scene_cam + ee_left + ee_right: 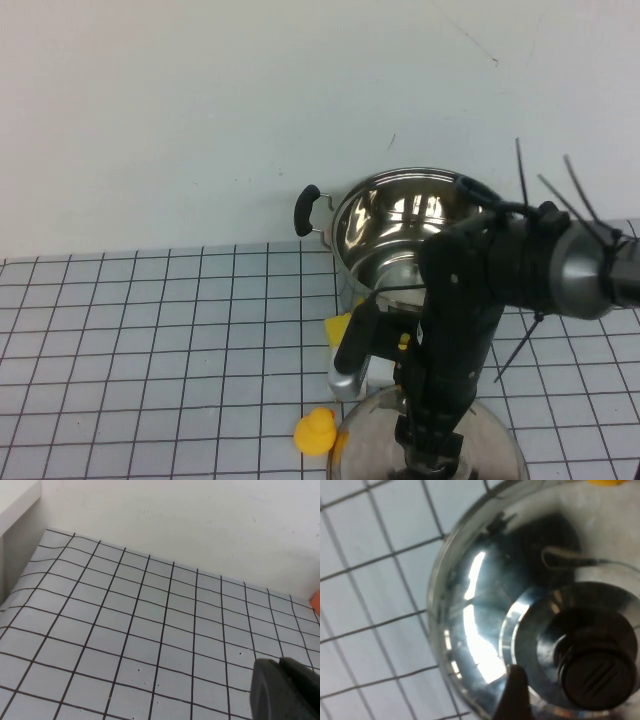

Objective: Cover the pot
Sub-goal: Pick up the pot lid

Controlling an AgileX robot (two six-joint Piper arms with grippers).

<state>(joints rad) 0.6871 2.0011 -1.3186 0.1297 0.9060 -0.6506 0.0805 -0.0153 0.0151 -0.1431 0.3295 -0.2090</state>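
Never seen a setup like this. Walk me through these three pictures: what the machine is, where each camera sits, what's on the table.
It is a two-armed robot. The high view looks down on a gridded table. At the back stands the pot, uncovered. The right gripper is lowered over the steel lid near the front edge, above its black knob; nothing is lifted. A yellow duck sits beside the lid. The other two pictures come from wrist cameras. The left gripper is parked over bare table.
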